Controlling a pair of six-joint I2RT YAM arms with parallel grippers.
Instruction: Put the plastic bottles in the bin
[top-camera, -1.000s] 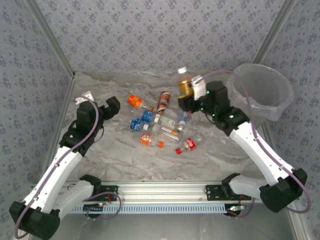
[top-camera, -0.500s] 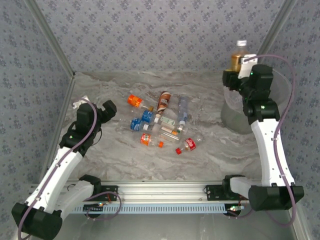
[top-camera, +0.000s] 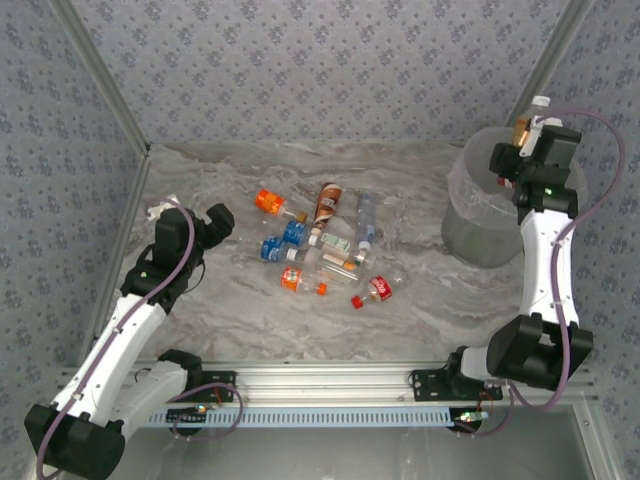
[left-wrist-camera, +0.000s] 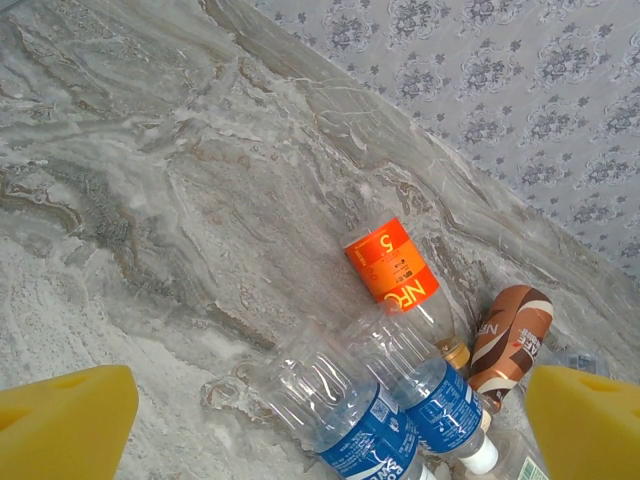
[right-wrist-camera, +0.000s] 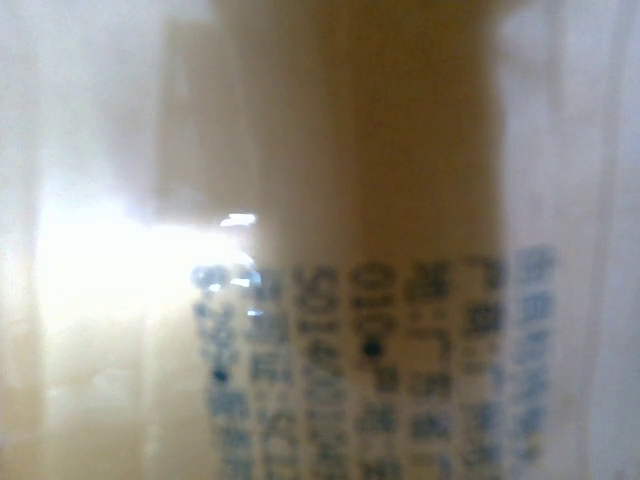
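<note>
Because the drop has to land inside, the right gripper (top-camera: 522, 142) pinches the amber-filled clear plastic bottle with a white cap (top-camera: 526, 124) upright over the round translucent bin (top-camera: 478, 235) at upper right. A second ago it was at the frame's centre, beside the loose plastic bottles (top-camera: 320, 245) lying on the table. Spread wide, the left gripper (top-camera: 222, 218) hovers at centre left, aimed at them and scarcely shifted.

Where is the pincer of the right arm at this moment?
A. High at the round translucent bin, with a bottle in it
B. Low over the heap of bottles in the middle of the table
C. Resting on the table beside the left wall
A: the right pincer is up at the rim of the round translucent greyish-white plastic bin, gripping a white-capped amber plastic bottle.
</note>
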